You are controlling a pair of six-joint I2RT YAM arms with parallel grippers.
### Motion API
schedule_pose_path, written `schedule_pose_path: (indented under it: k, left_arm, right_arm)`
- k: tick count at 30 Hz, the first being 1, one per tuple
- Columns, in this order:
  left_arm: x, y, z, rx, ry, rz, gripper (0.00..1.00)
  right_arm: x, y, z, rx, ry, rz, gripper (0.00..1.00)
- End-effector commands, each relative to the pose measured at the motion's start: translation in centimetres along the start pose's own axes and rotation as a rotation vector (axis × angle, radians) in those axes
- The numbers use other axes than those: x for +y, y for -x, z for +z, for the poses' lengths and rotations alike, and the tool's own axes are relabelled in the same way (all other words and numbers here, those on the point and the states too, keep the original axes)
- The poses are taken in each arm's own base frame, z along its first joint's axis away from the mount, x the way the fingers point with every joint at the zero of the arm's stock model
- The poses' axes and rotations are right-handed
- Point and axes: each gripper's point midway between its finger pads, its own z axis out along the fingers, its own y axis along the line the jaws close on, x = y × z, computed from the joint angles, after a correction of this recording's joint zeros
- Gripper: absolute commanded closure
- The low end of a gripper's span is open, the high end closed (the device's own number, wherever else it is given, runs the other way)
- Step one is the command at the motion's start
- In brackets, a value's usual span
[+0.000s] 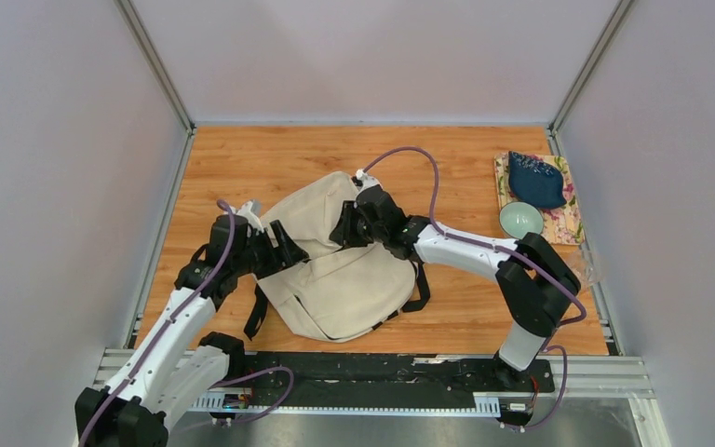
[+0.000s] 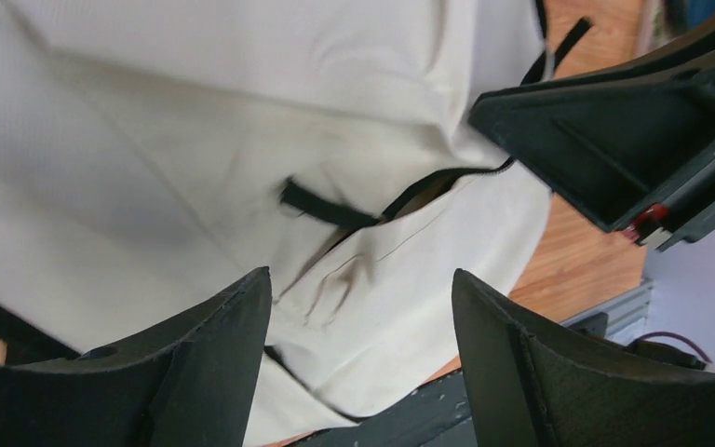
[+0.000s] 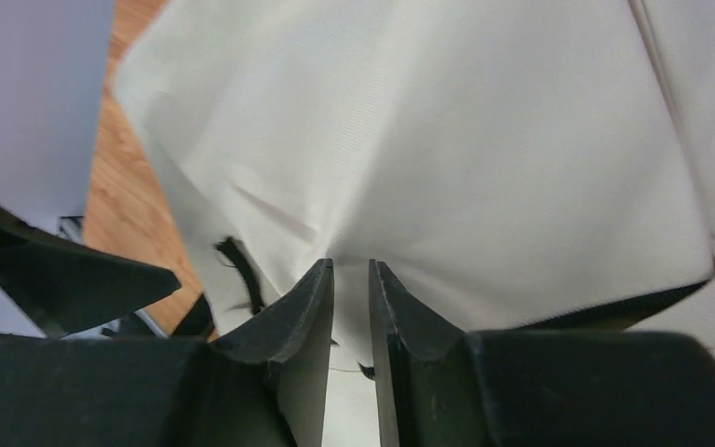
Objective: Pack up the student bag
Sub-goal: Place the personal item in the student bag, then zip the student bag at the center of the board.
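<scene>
The student bag (image 1: 335, 275), a large beige canvas backpack with black straps, lies in the middle of the wooden table. My left gripper (image 1: 284, 250) hovers over its left edge. In the left wrist view the left gripper (image 2: 361, 279) is open, with only the bag's cloth (image 2: 195, 140) and a partly open zipper slit (image 2: 428, 186) below it. My right gripper (image 1: 349, 228) is at the bag's upper middle. In the right wrist view the right gripper (image 3: 351, 265) is slightly open, with the bag's cloth (image 3: 447, 149) below the tips.
A floral mat (image 1: 566, 225) at the back right carries a dark blue pouch (image 1: 535, 180) and a small teal bowl (image 1: 520, 219). Grey walls close in the left, back and right sides. A metal rail (image 1: 382, 372) runs along the near edge.
</scene>
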Motion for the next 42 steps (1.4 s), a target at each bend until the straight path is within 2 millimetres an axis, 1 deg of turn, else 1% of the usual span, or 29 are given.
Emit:
schedule_pose_path:
  k: [1, 2, 3, 4, 6, 8, 11, 12, 13, 15, 16, 17, 19, 20, 21, 23, 24, 26, 27, 28, 30, 31, 33, 34, 36, 37, 39, 40, 42]
  left_arm:
    - [3.1, -2.8, 0.1, 0.037, 0.083, -0.049, 0.22]
    - [3.3, -3.1, 0.0, 0.026, 0.082, -0.052, 0.22]
    - [4.1, -3.8, 0.2, 0.033, 0.094, -0.071, 0.22]
    - [4.2, -4.0, 0.3, 0.026, 0.091, -0.075, 0.22]
    - [4.3, -4.5, 0.4, 0.022, 0.072, -0.090, 0.22]
    - [4.4, -4.9, 0.5, 0.024, 0.060, -0.101, 0.21]
    - [3.9, -4.9, 0.7, 0.024, 0.031, -0.116, 0.21]
    - [3.9, -4.7, 0.8, 0.015, 0.027, -0.122, 0.21]
    - [4.0, -4.6, 0.9, 0.007, 0.030, -0.127, 0.19]
    - [4.2, -4.4, 1.3, -0.019, 0.030, -0.147, 0.19]
    - [4.2, -4.3, 1.4, -0.028, 0.026, -0.156, 0.18]
    - [4.6, -4.7, 1.7, -0.025, 0.027, -0.169, 0.17]
    - [3.9, -4.3, 2.1, -0.049, -0.018, -0.199, 0.17]
    - [4.3, -4.9, 2.5, -0.041, -0.020, -0.214, 0.17]
    - [3.7, -4.6, 2.6, -0.052, -0.052, -0.234, 0.17]
    - [4.3, -5.2, 3.0, -0.047, -0.051, -0.257, 0.18]
    - [4.2, -5.0, 3.2, -0.064, -0.059, -0.271, 0.19]
    - [4.9, -5.5, 3.5, -0.075, -0.055, -0.295, 0.25]
    - [4.7, -4.9, 3.5, -0.109, -0.073, -0.307, 0.28]
    - [4.6, -4.6, 3.4, -0.130, -0.085, -0.313, 0.33]
    - [5.1, -4.5, 3.6, -0.157, -0.081, -0.331, 0.41]
    - [5.0, -4.3, 3.5, -0.168, -0.088, -0.331, 0.47]
    - [5.1, -4.1, 3.5, -0.180, -0.084, -0.328, 0.52]
    - [5.1, -4.0, 3.4, -0.185, -0.086, -0.326, 0.59]
    - [5.0, -3.7, 3.4, -0.194, -0.091, -0.320, 0.67]
    - [5.0, -3.7, 3.4, -0.195, -0.093, -0.319, 0.76]
    - [4.8, -3.5, 3.3, -0.198, -0.100, -0.307, 0.85]
    - [4.7, -3.4, 3.2, -0.198, -0.100, -0.304, 1.00]
    - [4.5, -3.2, 3.0, -0.202, -0.099, -0.287, 1.00]
  right_arm:
    - [-3.7, -2.3, 0.8, 0.063, -0.134, -0.021, 0.76]
    - [-4.5, -3.2, 1.1, 0.086, -0.154, -0.019, 0.76]
    - [-4.9, -3.6, 1.3, 0.096, -0.163, -0.015, 0.77]
    - [-5.2, -4.1, 1.4, 0.108, -0.168, -0.013, 0.77]
    - [-4.8, -4.1, 1.6, 0.111, -0.146, -0.013, 0.77]
    - [-4.1, -3.3, 1.4, 0.092, -0.129, -0.020, 0.77]
    - [-2.7, -1.2, 0.2, 0.046, -0.117, -0.045, 0.75]
    - [-2.9, -0.5, -0.2, 0.018, -0.136, -0.056, 0.74]
    - [-1.8, 0.6, -1.1, -0.012, -0.107, -0.069, 0.74]
    - [-0.7, 1.4, -1.9, -0.034, -0.068, -0.081, 0.72]
    - [0.6, 1.8, -2.8, -0.041, -0.025, -0.089, 0.71]
    - [1.1, 1.8, -3.1, -0.038, -0.004, -0.099, 0.70]
    - [2.5, 1.7, -4.1, -0.029, 0.042, -0.113, 0.70]
    - [2.8, 1.6, -4.3, -0.024, 0.051, -0.122, 0.69]
    - [3.2, 1.3, -4.5, -0.015, 0.063, -0.125, 0.69]
    - [4.0, 1.0, -4.9, -0.008, 0.093, -0.132, 0.69]
    - [4.2, 0.5, -5.0, 0.008, 0.107, -0.134, 0.69]
    - [4.7, -0.2, -4.9, 0.030, 0.126, -0.140, 0.69]
    - [4.9, -0.5, -4.9, 0.040, 0.136, -0.147, 0.69]
    - [5.4, -0.9, -4.9, 0.046, 0.148, -0.158, 0.69]
    - [5.7, -1.7, -4.6, 0.076, 0.161, -0.179, 0.68]
    - [6.4, -2.0, -4.6, 0.085, 0.177, -0.195, 0.69]
    - [6.3, -2.9, -4.2, 0.116, 0.171, -0.210, 0.68]
    - [6.6, -3.1, -4.1, 0.125, 0.175, -0.223, 0.69]
    - [6.7, -3.5, -3.9, 0.138, 0.175, -0.236, 0.68]
    - [6.6, -3.6, -3.7, 0.144, 0.170, -0.240, 0.68]
    - [6.6, -3.8, -3.6, 0.155, 0.167, -0.250, 0.68]
    - [6.4, -3.9, -3.4, 0.160, 0.159, -0.251, 0.68]
    - [6.3, -3.9, -3.3, 0.167, 0.150, -0.260, 0.67]
